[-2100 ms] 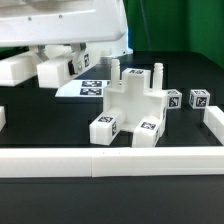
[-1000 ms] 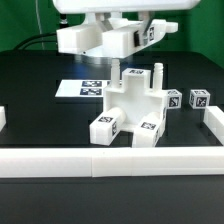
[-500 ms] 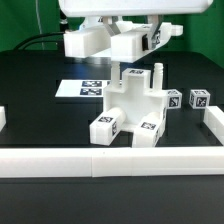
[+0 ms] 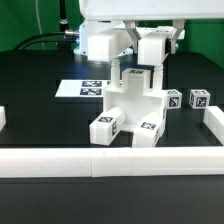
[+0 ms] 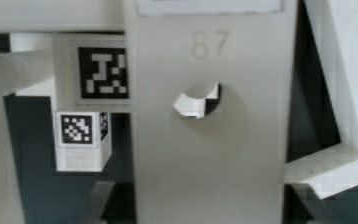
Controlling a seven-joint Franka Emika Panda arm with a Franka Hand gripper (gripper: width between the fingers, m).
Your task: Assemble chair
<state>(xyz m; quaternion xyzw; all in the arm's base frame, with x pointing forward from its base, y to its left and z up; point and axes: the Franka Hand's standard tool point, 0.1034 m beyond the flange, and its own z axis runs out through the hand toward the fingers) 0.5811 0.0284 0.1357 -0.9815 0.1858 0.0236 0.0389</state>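
Note:
The partly built chair (image 4: 136, 100) stands mid-table: a blocky white body with two upright pegs on top and tagged feet at the front. My gripper (image 4: 132, 28) is shut on a white chair part (image 4: 152, 46) with a tag on its side. It holds this part just above the pegs. In the wrist view the held part is a flat white panel (image 5: 202, 60) with a round hole, and it fills the space between my dark fingers (image 5: 115, 198). Below it show tagged white pieces of the chair (image 5: 98, 70).
The marker board (image 4: 86, 88) lies flat behind the chair on the exterior view's left. Two small tagged white blocks (image 4: 176, 100) (image 4: 200, 100) sit on the exterior view's right. White border rails (image 4: 110, 160) run along the front and right edges.
My gripper has carried the white part from the exterior view's upper left to the right and up. The part now hangs directly over the chair's pegs.

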